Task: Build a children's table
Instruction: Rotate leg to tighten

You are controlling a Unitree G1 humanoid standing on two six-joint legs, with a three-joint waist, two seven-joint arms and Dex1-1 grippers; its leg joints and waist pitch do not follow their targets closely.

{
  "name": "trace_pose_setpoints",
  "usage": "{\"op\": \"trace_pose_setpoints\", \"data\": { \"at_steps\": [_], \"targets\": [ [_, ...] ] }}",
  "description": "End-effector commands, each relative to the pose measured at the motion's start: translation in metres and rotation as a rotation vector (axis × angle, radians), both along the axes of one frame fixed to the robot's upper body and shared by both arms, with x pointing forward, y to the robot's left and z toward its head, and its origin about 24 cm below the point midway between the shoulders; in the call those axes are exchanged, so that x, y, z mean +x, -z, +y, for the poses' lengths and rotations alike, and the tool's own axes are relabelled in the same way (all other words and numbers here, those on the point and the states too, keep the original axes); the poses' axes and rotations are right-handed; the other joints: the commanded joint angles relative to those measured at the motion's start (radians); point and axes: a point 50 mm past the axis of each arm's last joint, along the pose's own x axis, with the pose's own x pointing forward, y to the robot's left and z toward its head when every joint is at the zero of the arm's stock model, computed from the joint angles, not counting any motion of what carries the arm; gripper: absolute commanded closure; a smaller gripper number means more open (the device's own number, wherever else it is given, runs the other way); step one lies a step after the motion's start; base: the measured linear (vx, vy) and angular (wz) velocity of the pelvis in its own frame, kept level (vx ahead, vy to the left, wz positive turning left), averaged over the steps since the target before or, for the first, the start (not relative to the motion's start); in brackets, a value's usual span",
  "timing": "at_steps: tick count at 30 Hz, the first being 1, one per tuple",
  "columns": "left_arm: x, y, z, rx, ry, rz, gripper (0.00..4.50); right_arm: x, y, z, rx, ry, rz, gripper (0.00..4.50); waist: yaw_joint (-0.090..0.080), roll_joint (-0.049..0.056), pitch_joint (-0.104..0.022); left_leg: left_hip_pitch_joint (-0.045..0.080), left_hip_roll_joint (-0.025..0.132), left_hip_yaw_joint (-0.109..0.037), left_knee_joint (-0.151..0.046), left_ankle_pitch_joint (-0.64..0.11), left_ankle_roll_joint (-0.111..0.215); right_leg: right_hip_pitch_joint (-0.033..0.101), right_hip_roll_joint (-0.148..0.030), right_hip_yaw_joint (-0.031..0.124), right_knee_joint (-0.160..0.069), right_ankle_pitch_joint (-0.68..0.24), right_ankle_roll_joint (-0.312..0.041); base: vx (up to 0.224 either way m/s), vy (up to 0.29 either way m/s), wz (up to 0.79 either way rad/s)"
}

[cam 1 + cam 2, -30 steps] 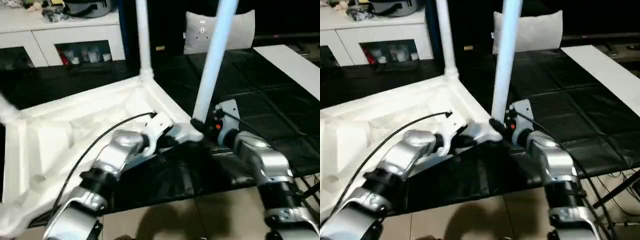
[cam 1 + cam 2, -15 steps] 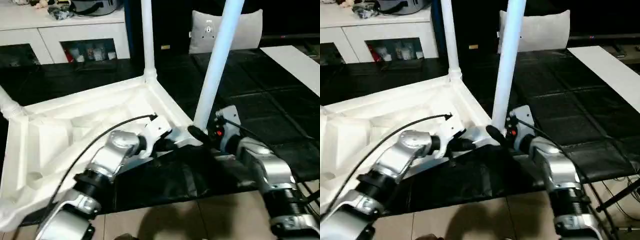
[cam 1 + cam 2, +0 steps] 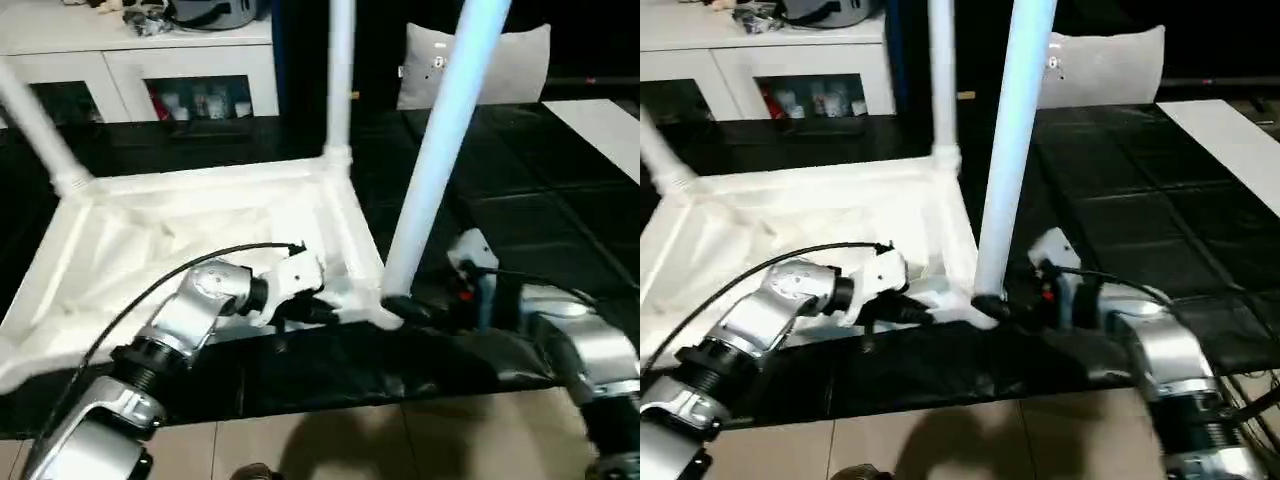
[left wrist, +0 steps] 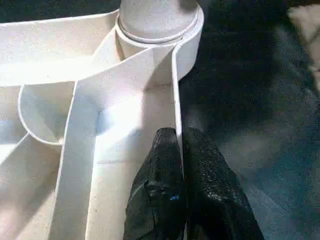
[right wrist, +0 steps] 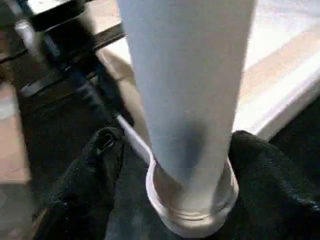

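The children's table (image 3: 190,215) lies upside down on the black floor mat (image 3: 520,180), its rim pinched by the clenched left end effector (image 4: 179,150), its near leg (image 3: 1012,150) between the right end effector's (image 5: 170,165) spread fingers — white cabinet (image 3: 140,70) and grey cushion (image 3: 500,60) well beyond.

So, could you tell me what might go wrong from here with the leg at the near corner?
1. The right gripper stands around the base of the near leg with its fingers apart; if the leg is not fully seated in its socket, it could tip.
2. The left gripper is pinched shut on the table top's thin rim; a pull could flex it or slip off.
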Motion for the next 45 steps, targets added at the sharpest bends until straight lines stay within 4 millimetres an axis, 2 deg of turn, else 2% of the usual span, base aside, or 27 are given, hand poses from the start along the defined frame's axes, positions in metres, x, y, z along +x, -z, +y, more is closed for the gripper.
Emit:
{"op": "trace_pose_setpoints", "data": {
  "at_steps": [1,2,3,4,5,7,15,24,26,29,30,32,33,34,35,36,37,38,40,43,45],
  "targets": [
    [-0.004,-0.005,-0.006,0.006,0.089,-0.015,4.5,-0.002,-0.003,0.003,0.001,-0.051,0.007,1.36,-0.002,-0.016,-0.072,0.018,0.042,-0.01,-0.07,-0.218,0.053,0.051,-0.065,0.049,-0.075,-0.327,-0.166,0.0,0.0,0.0],
    [-0.004,-0.005,-0.006,0.006,0.089,-0.015,4.5,-0.002,-0.003,0.003,0.001,-0.051,0.007,1.36,-0.001,-0.015,-0.072,0.018,0.042,-0.01,-0.071,-0.218,0.051,0.051,-0.064,0.048,-0.074,-0.325,-0.168,0.0,0.0,0.0],
    [-0.005,-0.005,-0.005,0.01,0.111,-0.003,4.5,-0.003,-0.003,0.002,-0.003,-0.069,0.02,1.44,0.0,-0.02,-0.072,0.019,0.042,-0.009,-0.071,-0.218,0.049,0.05,-0.064,0.049,-0.075,-0.324,-0.17,0.0,0.0,0.0],
    [-0.006,-0.005,-0.005,0.01,0.115,-0.001,4.5,-0.003,-0.003,0.002,-0.003,-0.073,0.023,1.52,0.004,-0.018,-0.073,0.02,0.043,-0.009,-0.07,-0.215,0.049,0.05,-0.065,0.049,-0.073,-0.321,-0.173,0.0,0.0,0.0],
    [-0.007,-0.006,-0.003,0.014,0.143,0.012,4.5,-0.003,-0.002,0.001,-0.013,-0.099,0.029,1.62,0.003,-0.022,-0.073,0.019,0.043,-0.009,-0.07,-0.213,0.05,0.05,-0.065,0.049,-0.073,-0.321,-0.173,0.0,0.0,0.0],
    [-0.008,-0.006,-0.002,0.011,0.158,0.021,4.5,-0.001,-0.002,0.002,-0.02,-0.11,0.029,1.71,0.005,-0.019,-0.074,0.02,0.043,-0.008,-0.069,-0.208,0.05,0.049,-0.065,0.049,-0.07,-0.313,-0.18,0.0,0.0,0.0],
    [-0.008,-0.006,-0.002,0.001,0.162,0.029,4.5,-0.004,-0.004,0.007,0.005,-0.17,0.056,2.41,0.007,-0.021,-0.074,0.019,0.042,-0.008,-0.069,-0.199,0.051,0.05,-0.065,0.049,-0.069,-0.308,-0.179,0.0,0.0,0.0],
    [-0.009,-0.007,-0.004,-0.044,0.131,0.06,4.5,-0.009,-0.005,0.012,0.066,-0.183,0.084,2.46,0.01,-0.022,-0.075,0.019,0.042,-0.008,-0.068,-0.194,0.05,0.051,-0.066,0.049,-0.069,-0.314,-0.176,0.0,0.0,0.0],
    [-0.006,-0.007,-0.009,-0.058,0.075,0.069,4.5,-0.006,-0.005,0.019,0.086,-0.096,0.093,2.46,0.008,-0.019,-0.074,0.018,0.042,-0.009,-0.069,-0.187,0.05,0.049,-0.063,0.05,-0.067,-0.306,-0.179,0.0,0.0,0.0],
    [0.002,-0.007,-0.019,-0.083,-0.059,0.067,4.5,0.01,0.001,0.026,0.047,0.139,0.069,2.46,-0.001,-0.021,-0.069,0.02,0.037,-0.009,-0.072,-0.219,0.024,0.046,-0.065,0.048,-0.077,-0.371,-0.164,0.0,0.0,0.0],
    [0.009,-0.008,-0.027,-0.097,-0.139,0.048,4.5,0.021,0.007,0.03,0.013,0.276,0.069,2.46,-0.012,-0.02,-0.067,0.02,0.032,-0.012,-0.074,-0.243,0.0,0.045,-0.064,0.045,-0.084,-0.433,-0.14,0.0,0.0,0.0],
    [0.013,-0.009,-0.031,-0.104,-0.186,0.035,4.5,0.027,0.01,0.033,-0.01,0.35,0.07,2.47,-0.023,-0.021,-0.067,0.023,0.03,-0.015,-0.074,-0.262,-0.013,0.046,-0.065,0.041,-0.089,-0.469,-0.124,0.0,0.0,0.0],
    [0.016,-0.01,-0.035,-0.117,-0.227,0.034,4.5,0.031,0.012,0.035,-0.009,0.421,0.076,2.47,-0.031,-0.02,-0.068,0.019,0.029,-0.017,-0.075,-0.261,-0.012,0.05,-0.066,0.04,-0.091,-0.476,-0.11,0.0,0.0,0.0],
    [0.018,-0.011,-0.038,-0.132,-0.258,0.036,4.5,0.036,0.013,0.036,0.002,0.495,0.088,2.47,-0.04,-0.019,-0.068,0.018,0.027,-0.016,-0.074,-0.259,-0.008,0.047,-0.063,0.041,-0.092,-0.467,-0.109,0.0,0.0,0.0],
    [0.018,-0.011,-0.038,-0.132,-0.258,0.036,4.5,0.036,0.013,0.036,0.002,0.495,0.088,2.47,-0.046,-0.019,-0.069,0.017,0.027,-0.015,-0.074,-0.257,-0.007,0.048,-0.063,0.041,-0.091,-0.459,-0.111,0.0,0.0,0.0],
    [0.022,-0.014,-0.047,-0.166,-0.324,0.032,4.5,0.045,0.014,0.039,0.009,0.629,0.089,2.47,-0.055,-0.019,-0.071,0.012,0.026,-0.015,-0.073,-0.239,0.0,0.05,-0.06,0.042,-0.089,-0.423,-0.115,0.0,0.0,0.0],
    [0.022,-0.014,-0.047,-0.166,-0.324,0.032,4.5,0.045,0.014,0.039,0.009,0.629,0.089,2.47,-0.057,-0.019,-0.072,0.014,0.025,-0.014,-0.071,-0.234,0.001,0.049,-0.061,0.042,-0.089,-0.41,-0.122,0.0,0.0,0.0],
    [0.023,-0.016,-0.051,-0.181,-0.343,0.027,4.5,0.047,0.013,0.043,0.028,0.646,0.08,2.14,-0.057,-0.019,-0.072,0.014,0.025,-0.014,-0.071,-0.234,0.001,0.049,-0.061,0.042,-0.089,-0.41,-0.122,0.0,0.0,0.0],
    [0.023,-0.017,-0.056,-0.189,-0.357,0.02,4.5,0.049,0.011,0.047,0.052,0.671,0.073,1.8,-0.061,-0.018,-0.077,0.009,0.026,-0.013,-0.068,-0.187,0.022,0.054,-0.058,0.043,-0.079,-0.314,-0.149,0.0,0.0,0.0],
    [0.023,-0.018,-0.057,-0.186,-0.344,0.004,4.5,0.049,0.009,0.05,0.07,0.656,0.065,1.72,-0.06,-0.014,-0.08,0.012,0.027,-0.01,-0.066,-0.157,0.043,0.055,-0.057,0.045,-0.072,-0.228,-0.183,0.0,0.0,0.0],
    [0.023,-0.018,-0.054,-0.179,-0.328,-0.002,4.5,0.048,0.008,0.048,0.073,0.651,0.06,1.39,-0.057,-0.014,-0.08,0.009,0.028,-0.01,-0.066,-0.136,0.054,0.059,-0.057,0.045,-0.067,-0.193,-0.192,0.0,0.0,0.0]
  ]
}}
